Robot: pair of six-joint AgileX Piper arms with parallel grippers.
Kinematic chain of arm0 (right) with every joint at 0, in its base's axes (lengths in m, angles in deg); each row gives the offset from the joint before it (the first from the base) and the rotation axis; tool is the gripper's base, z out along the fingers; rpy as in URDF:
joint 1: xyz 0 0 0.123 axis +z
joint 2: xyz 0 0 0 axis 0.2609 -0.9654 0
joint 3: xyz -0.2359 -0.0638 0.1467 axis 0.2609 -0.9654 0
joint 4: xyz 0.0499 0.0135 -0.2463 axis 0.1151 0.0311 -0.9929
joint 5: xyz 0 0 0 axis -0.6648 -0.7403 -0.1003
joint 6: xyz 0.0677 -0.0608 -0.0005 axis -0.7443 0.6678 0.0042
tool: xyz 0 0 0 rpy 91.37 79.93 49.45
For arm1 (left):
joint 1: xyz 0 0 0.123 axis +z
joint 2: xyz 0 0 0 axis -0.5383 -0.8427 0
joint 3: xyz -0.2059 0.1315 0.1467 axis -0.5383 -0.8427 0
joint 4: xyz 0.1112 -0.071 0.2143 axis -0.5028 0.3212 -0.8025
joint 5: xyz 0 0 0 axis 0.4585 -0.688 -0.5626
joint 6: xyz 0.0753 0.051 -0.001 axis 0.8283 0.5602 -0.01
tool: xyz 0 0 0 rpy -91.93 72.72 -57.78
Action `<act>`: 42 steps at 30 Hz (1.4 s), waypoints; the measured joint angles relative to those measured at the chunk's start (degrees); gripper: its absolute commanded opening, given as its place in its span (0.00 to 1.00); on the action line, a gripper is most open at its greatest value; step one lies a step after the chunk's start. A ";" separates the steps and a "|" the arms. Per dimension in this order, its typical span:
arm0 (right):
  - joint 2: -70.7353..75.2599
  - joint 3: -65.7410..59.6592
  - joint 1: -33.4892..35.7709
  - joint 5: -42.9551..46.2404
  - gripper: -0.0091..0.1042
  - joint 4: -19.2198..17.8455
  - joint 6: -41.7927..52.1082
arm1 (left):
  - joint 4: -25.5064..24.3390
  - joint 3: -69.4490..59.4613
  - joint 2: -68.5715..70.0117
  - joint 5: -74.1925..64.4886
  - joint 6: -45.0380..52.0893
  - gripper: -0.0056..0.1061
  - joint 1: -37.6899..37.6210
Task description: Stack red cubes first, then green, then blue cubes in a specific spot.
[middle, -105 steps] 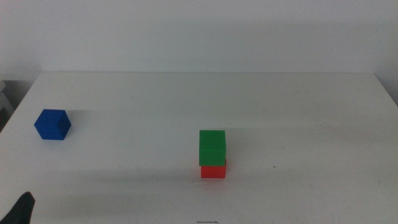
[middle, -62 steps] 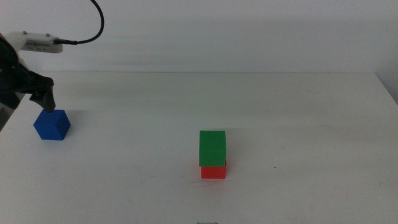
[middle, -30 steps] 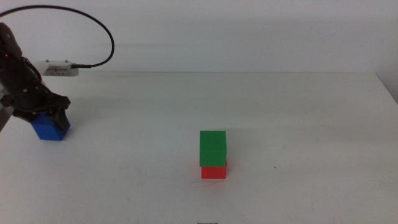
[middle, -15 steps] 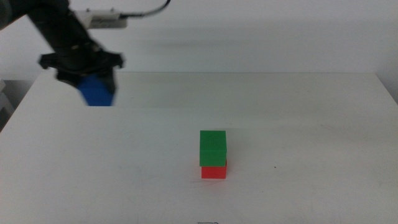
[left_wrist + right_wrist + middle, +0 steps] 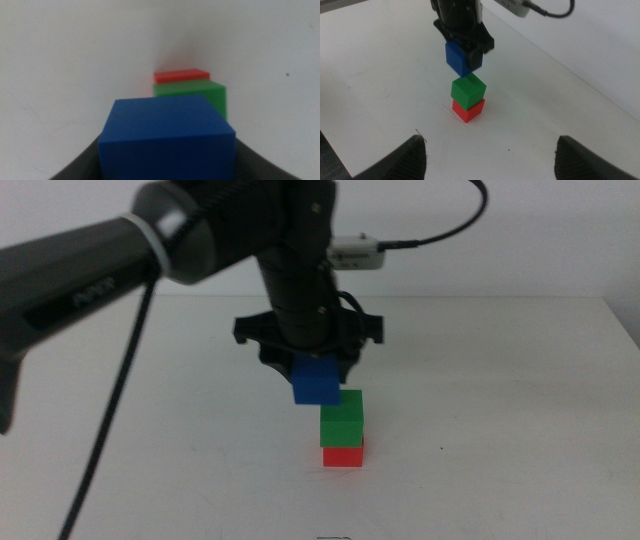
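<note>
The left tool hangs above the white desk, clenched on the blue cube, which is lifted in the air. The landmark is the green cube, which sits on the red cube as a small tower. The blue cube is just above the green cube's top face and a little to its left, so it is not yet centred over it. I judge the coming move needs a small shift to the right, then a straight lowering. The right tool waits well apart from the green cube on the near side, its jaws spread and empty.
</note>
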 measured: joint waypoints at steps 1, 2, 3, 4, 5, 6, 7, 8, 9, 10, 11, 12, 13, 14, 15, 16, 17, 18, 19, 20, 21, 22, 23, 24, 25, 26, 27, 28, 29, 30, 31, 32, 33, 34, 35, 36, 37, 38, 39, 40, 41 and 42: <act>0.00 0.00 0.00 0.00 0.66 0.00 0.00 | -0.19 0.05 -0.25 0.00 -0.92 0.04 -0.80; 0.00 0.00 0.00 0.00 0.66 0.00 0.00 | -0.22 0.07 -0.53 0.00 -1.58 0.04 -1.35; 0.00 0.00 0.00 0.00 0.66 0.00 0.00 | -0.24 0.12 -0.70 0.00 -2.00 0.04 -1.98; 0.00 0.00 0.00 0.00 0.66 0.00 0.00 | -0.24 0.12 -0.76 -0.05 -2.24 0.04 -2.52; 0.00 0.00 0.00 0.00 0.66 0.00 0.00 | -0.24 0.12 -0.83 -0.05 -2.40 0.04 -2.84; 0.00 0.00 0.00 0.00 0.66 0.00 0.00 | -0.24 0.18 -0.82 -0.05 -2.53 0.04 -3.15; 0.00 0.00 0.00 0.00 0.66 0.00 0.00 | -0.24 0.18 -0.82 -0.05 -2.69 0.04 -3.21; 0.00 0.00 0.00 0.00 0.66 0.00 0.00 | -0.29 0.18 -0.89 -0.05 -2.74 0.04 -3.22; 0.00 0.00 0.00 0.00 0.66 0.00 0.00 | -0.29 0.24 -0.97 -0.05 -2.93 0.04 -3.22; 0.00 0.00 0.00 0.00 0.66 0.00 0.00 | -0.22 0.24 -1.10 -0.05 -3.21 0.04 -3.22; 0.00 0.00 0.00 0.00 0.66 0.00 0.00 | -0.07 0.24 -1.21 -0.05 -3.61 0.04 -3.22; 0.00 0.00 0.00 0.00 0.66 0.00 0.00 | 0.02 0.24 -1.31 -0.05 -3.88 0.04 -3.22; 0.00 0.00 0.00 0.00 0.66 0.00 0.00 | 0.16 0.24 -1.36 -0.05 -4.12 0.04 -3.22; 0.00 0.00 0.00 0.00 0.66 0.00 0.00 | 0.21 0.24 -1.36 -0.05 -4.29 0.04 -3.22; 0.00 0.00 0.00 0.00 0.66 0.00 0.00 | 0.28 0.24 -1.36 -0.05 -4.46 0.04 -3.22; 0.00 0.00 0.00 0.00 0.66 0.00 0.00 | 0.28 0.24 -1.36 -0.05 -4.64 0.04 -3.22; 0.00 0.00 0.00 0.00 0.66 0.00 0.00 | 0.28 0.24 -1.36 -0.05 -4.86 0.04 -3.22; 0.00 0.00 0.00 0.00 0.66 0.00 0.00 | 0.28 0.24 -1.36 -0.05 -5.17 0.04 -3.22; 0.00 0.00 0.00 0.00 0.66 0.00 0.00 | 0.35 0.24 -1.36 -0.05 -5.62 0.04 -3.22; 0.00 0.00 0.00 0.00 0.66 0.00 0.00 | 0.35 0.24 -1.36 -0.05 -6.02 0.04 -3.22; 0.00 0.00 0.00 0.00 0.66 0.00 0.00 | 0.35 0.24 -1.36 -0.05 -6.30 0.04 -3.22; 0.00 0.00 0.00 0.00 0.66 0.00 0.00 | 0.35 0.24 -1.36 -0.05 -6.40 0.04 -3.22; 0.00 0.00 0.00 0.00 0.66 0.00 0.00 | 0.35 0.24 -1.36 -0.05 -6.55 0.04 -3.22; 0.00 0.00 0.00 0.00 0.66 0.00 0.00 | 0.35 0.24 -1.36 -0.05 -6.65 0.04 -3.22; 0.00 0.00 0.00 0.00 0.66 0.00 0.00 | 0.35 0.24 -1.39 -0.05 -6.83 0.04 -3.22; 0.00 0.00 0.00 0.00 0.66 0.00 0.00 | 0.35 0.24 -1.39 -0.05 -7.11 0.04 -3.22; 0.00 0.00 0.00 0.00 0.66 0.00 0.00 | 0.35 0.24 -1.43 -0.05 -7.35 0.04 -3.22; 0.00 0.00 0.00 0.00 0.66 0.00 0.00 | 0.35 0.24 -1.50 -0.05 -7.49 0.04 -3.22; 0.00 0.00 0.00 0.00 0.66 0.00 0.00 | 0.35 0.36 -1.69 -0.05 -7.50 0.04 -3.22; 0.00 0.00 0.00 0.00 0.66 0.00 0.00 | 0.35 0.42 -1.93 -0.05 -7.54 0.04 -3.22; 0.00 0.00 0.00 0.00 0.66 0.00 0.00 | 0.35 0.50 -2.22 -0.05 -7.54 0.04 -3.22; 0.00 0.00 0.00 0.00 0.66 0.00 0.00 | 0.35 0.61 -2.49 -0.05 -7.54 0.04 -3.22; 0.00 0.00 0.00 0.00 0.66 0.00 0.00 | 0.35 0.67 -2.72 0.00 -7.54 0.04 -3.22; 0.00 0.00 0.00 0.00 0.66 0.00 0.00 | 0.35 0.67 -2.88 0.00 -7.54 0.04 -3.22; 0.00 0.00 0.00 0.00 0.66 0.00 0.00 | 0.35 0.74 -2.94 -0.06 -7.54 0.04 -3.22; 0.00 0.00 0.00 0.00 0.66 0.00 0.00 | 0.35 0.94 -3.06 -0.06 -7.54 0.04 -3.22; 0.00 0.00 0.00 0.00 0.66 0.00 0.00 | 0.35 1.14 -3.15 -0.06 -7.54 0.04 -3.22; 0.00 0.00 0.00 0.00 0.66 0.00 0.00 | 0.35 1.45 -3.21 -0.06 -7.49 0.04 -3.22; 0.00 0.00 0.00 0.00 0.66 0.00 0.00 | 0.35 1.79 -3.36 -0.06 -7.49 0.04 -3.22; 0.00 0.00 0.00 0.00 0.66 0.00 0.00 | 0.35 2.10 -3.56 -0.06 -7.43 0.04 -3.22; 0.00 0.00 0.00 0.00 0.66 0.00 0.00 | 0.35 2.35 -3.62 0.02 -7.29 0.04 -3.22; 0.00 0.00 0.00 0.00 0.66 0.00 0.00 | 0.35 2.68 -3.69 -0.08 -7.29 0.04 -3.22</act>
